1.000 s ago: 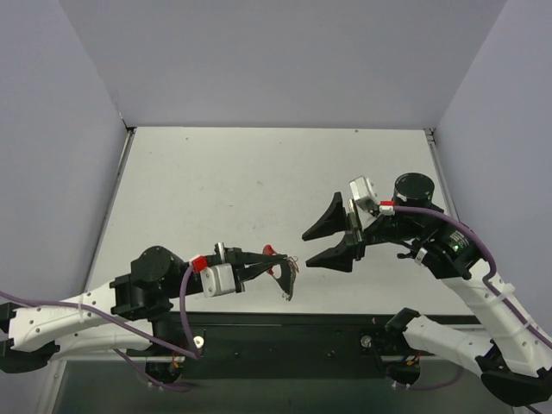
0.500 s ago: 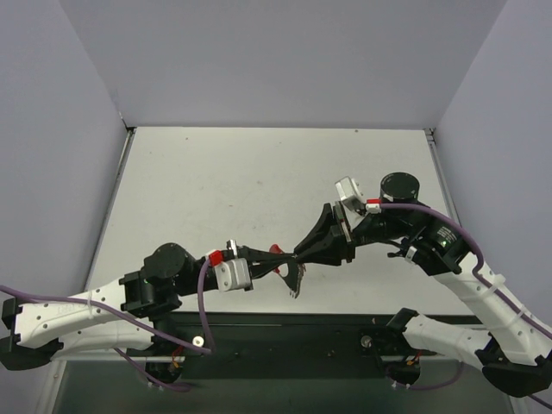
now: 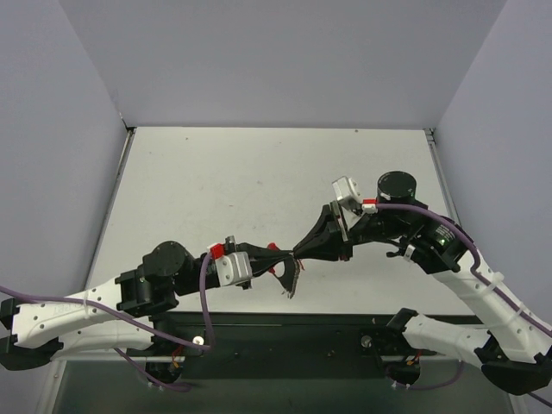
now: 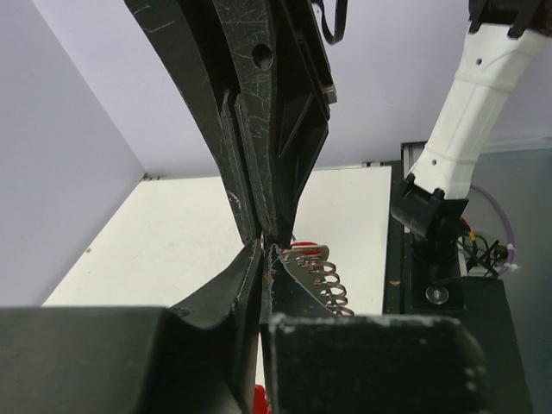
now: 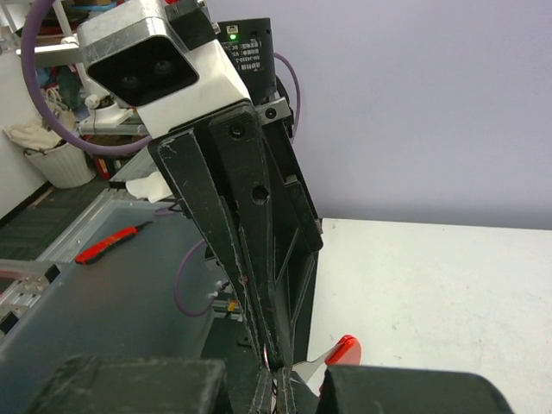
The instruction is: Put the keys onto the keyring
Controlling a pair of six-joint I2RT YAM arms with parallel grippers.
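Over the near edge of the table (image 3: 216, 190), your 2 grippers are sitting tip to tip. Your left gripper (image 3: 283, 260) is pinching nearly closed on the keyring (image 3: 273, 248), with the chain (image 4: 315, 274) bunching beside its fingers. Your right gripper (image 3: 302, 252) is pressing its jaws together; you cannot tell what they are gripping. 1 key (image 3: 291, 283) is hanging below.

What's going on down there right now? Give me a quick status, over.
Left gripper shut on the keyring, which dangles below. Right gripper shut, tip to tip with it. Keys not visible; contact point hidden.
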